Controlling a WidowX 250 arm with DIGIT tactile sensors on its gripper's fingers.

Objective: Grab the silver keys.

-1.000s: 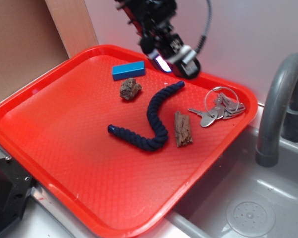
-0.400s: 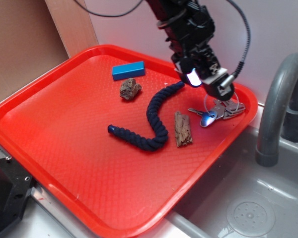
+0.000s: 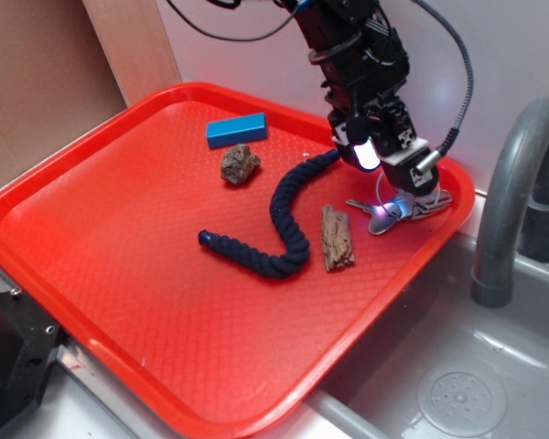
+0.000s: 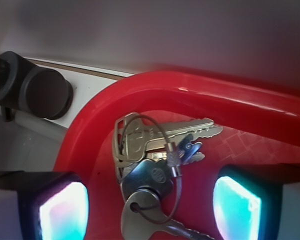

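Silver keys flat on the red tray, tucked into its far right corner near the rim, just right of the wood chunk. Gripper poised low over them, jaws apart with the bunch between the lit pads; likely spread so as to straddle the heap before closing. Dark rope and rock well left, out of the way.

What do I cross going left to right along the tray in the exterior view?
Blue block → rock → rope → wood chunk → keys, with the gripper directly above them.
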